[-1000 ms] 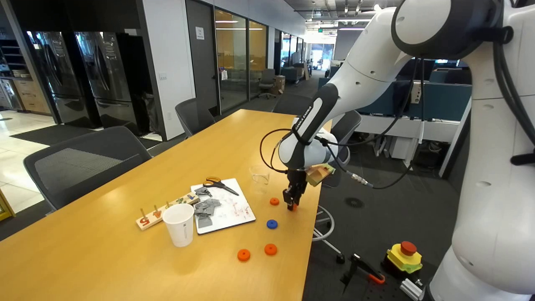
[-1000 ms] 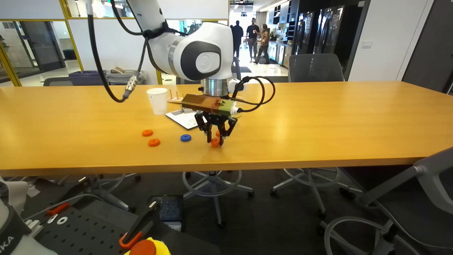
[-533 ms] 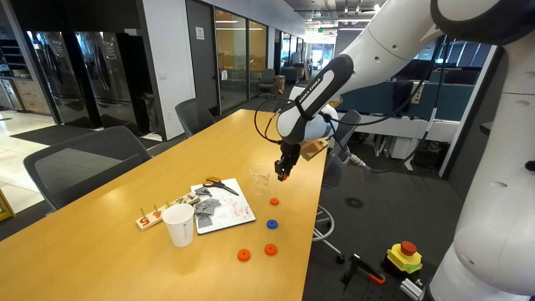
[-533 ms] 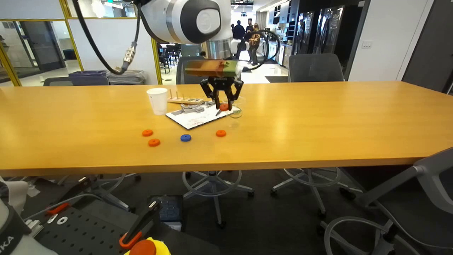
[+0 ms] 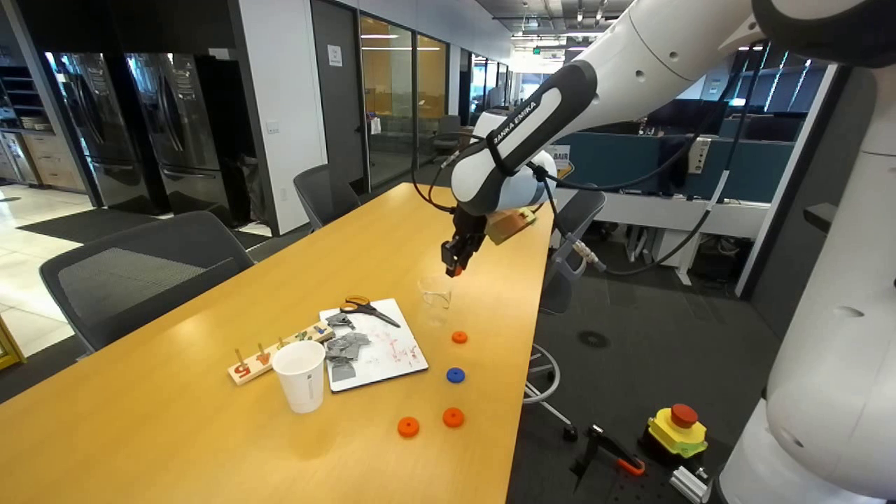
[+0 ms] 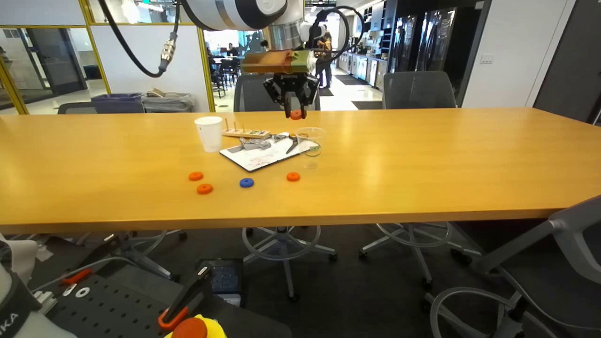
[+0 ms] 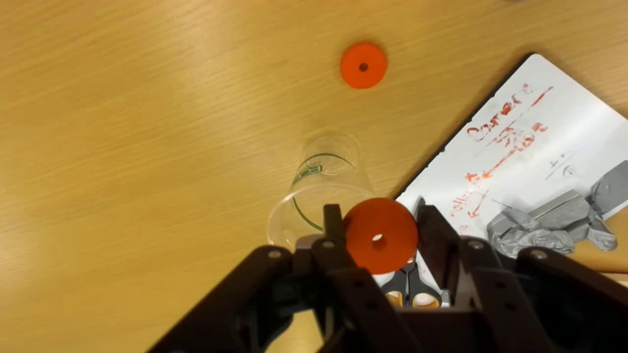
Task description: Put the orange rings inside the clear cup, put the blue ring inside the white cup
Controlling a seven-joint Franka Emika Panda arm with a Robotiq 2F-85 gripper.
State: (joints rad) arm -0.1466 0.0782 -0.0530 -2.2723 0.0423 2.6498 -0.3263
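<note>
The gripper [image 7: 379, 215] was pinched narrow around one orange ring [image 7: 380, 223], holding it up clear of the table [image 6: 422, 164]. Low and right of centre in the wrist view, that ring was a chunky round disc, deep red-orange and shadowed, with a small hole where something pale showed through. It covered part of the right side of the clear cup [image 7: 343, 193], whose thin see-through wall carried a green line and a patch of green print; I couldn't tell whether the ring was straight over the mouth. A second orange ring [image 7: 354, 68], brighter, lay flat near the top of that view, right of centre.

In an exterior view, two more orange rings [image 5: 453, 423] lay near each other toward the bottom middle of the frame, and the blue ring [image 5: 456, 379], dark blue with a small hole, lay flat a little higher up. The white cup [image 5: 302, 385], plain and wider at its rim, stood upright at the lower left, near a wooden peg board [image 5: 260, 360].
</note>
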